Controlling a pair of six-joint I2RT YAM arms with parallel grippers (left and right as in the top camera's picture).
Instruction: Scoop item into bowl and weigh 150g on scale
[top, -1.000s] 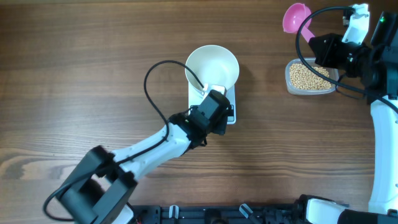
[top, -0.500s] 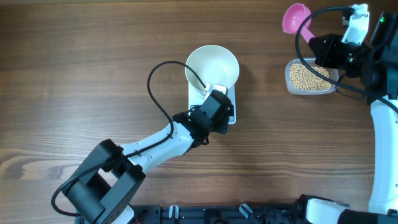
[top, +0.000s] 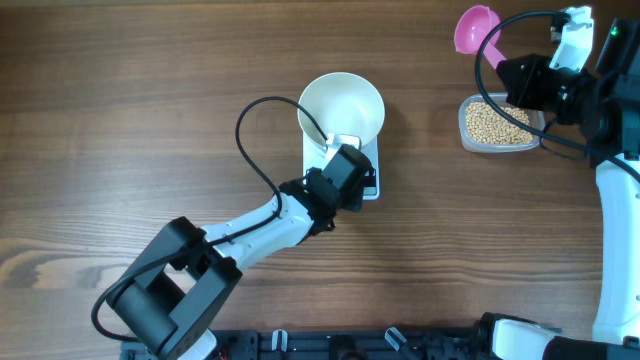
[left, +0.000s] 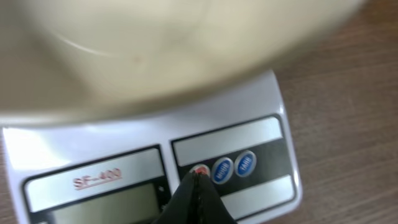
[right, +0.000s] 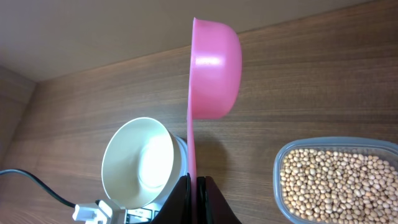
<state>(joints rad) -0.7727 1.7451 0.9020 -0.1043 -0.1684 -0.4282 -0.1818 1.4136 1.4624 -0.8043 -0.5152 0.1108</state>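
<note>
The white bowl (top: 341, 106) stands empty on the small white scale (top: 372, 165) at mid-table. My left gripper (left: 199, 173) is shut, and its joined tips touch the red button on the scale's (left: 93, 155) dark panel, right under the bowl's wall (left: 155, 50). Seen from overhead, the left gripper (top: 352, 175) covers the scale's front edge. The right gripper (right: 198, 180) is shut on the handle of a pink scoop (right: 214, 68), held empty above the table at the far right (top: 472, 28). The beige beans (top: 497, 123) lie in a clear tub beside it.
The clear tub (right: 278, 171) of beans sits right of the scale, below the raised scoop. A black cable (top: 250, 130) loops from the left wrist over the wood. The right arm's white link (top: 615, 250) runs down the right edge.
The left arm's lower links have swung to the right, while its gripper stays at the scale's buttons. The right arm and scoop have not moved.
</note>
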